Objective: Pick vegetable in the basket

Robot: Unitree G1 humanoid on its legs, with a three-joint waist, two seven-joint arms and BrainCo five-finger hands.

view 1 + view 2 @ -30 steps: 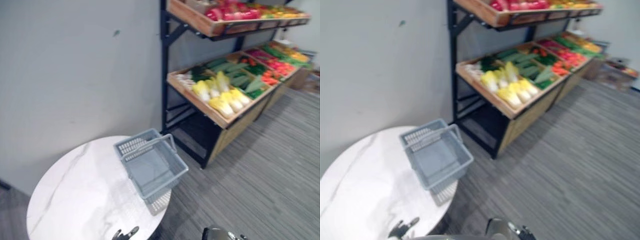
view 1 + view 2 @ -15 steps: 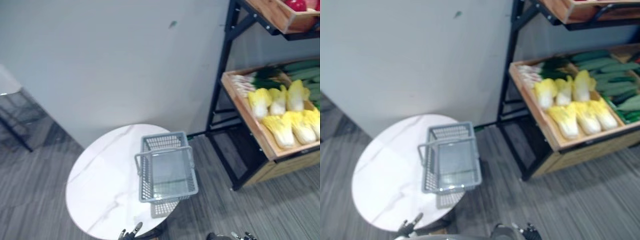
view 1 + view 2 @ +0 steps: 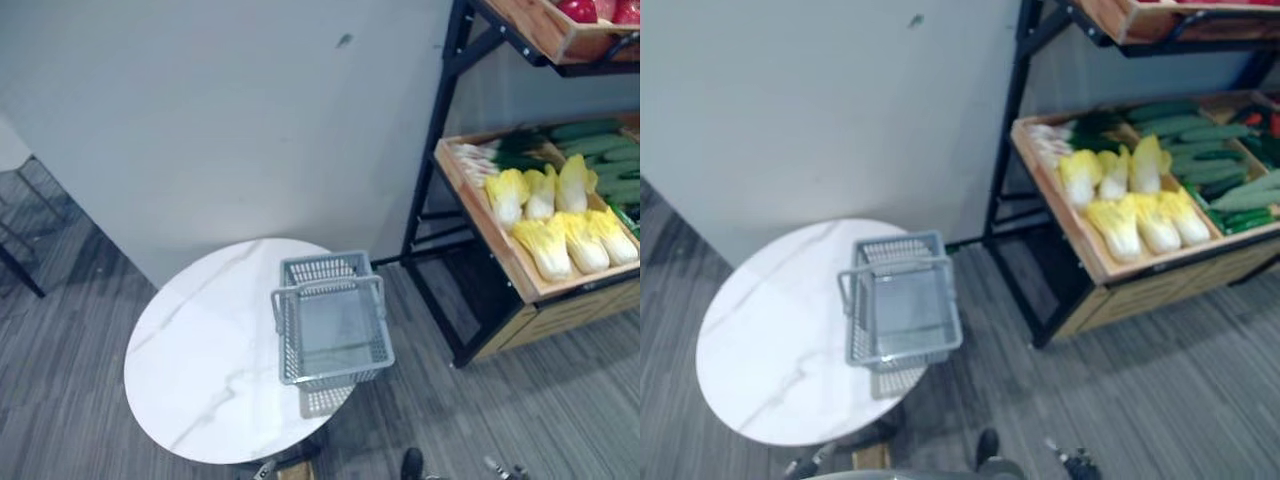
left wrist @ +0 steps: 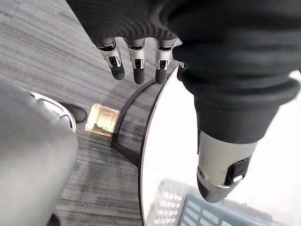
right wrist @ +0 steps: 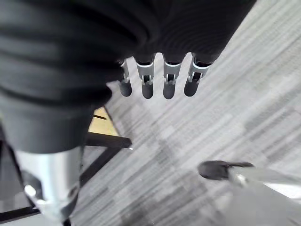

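Vegetables (image 3: 575, 190), left eye view: where do they lie?
In a wooden tray (image 3: 487, 232) on the black rack (image 3: 440, 150), right of the round white table (image 3: 200, 360) and well apart from it. Pale yellow cabbages (image 3: 545, 245) lie side by side, leafy ends toward the wall (image 3: 200, 120), white stalk ends toward the tray's front rim. Green cucumbers (image 3: 600, 150) lie behind them, lengthwise along the tray.
And the basket?
The grey basket (image 3: 288, 345) stands on the table's right side, its near right corner past the rim. Its long axis runs from the robot toward the wall, and the handle (image 3: 328, 290) crosses over it the short way.
Right eye view?
Same layout. The left hand (image 3: 808, 463) shows at the bottom edge below the table, the right hand (image 3: 1075, 463) over the grey carpet (image 3: 1160, 380).
Left wrist view?
Fingers (image 4: 136, 66) straight and loose, thumb (image 4: 218, 174) apart, nothing held. The hand hangs above the table's rim, with a corner of the basket past the thumb.
Right wrist view?
Fingers (image 5: 155, 82) relaxed in a row, thumb (image 5: 47, 188) free, palm empty, above the carpet beside the rack's black frame (image 5: 101, 141). Both hands are well apart from the vegetables
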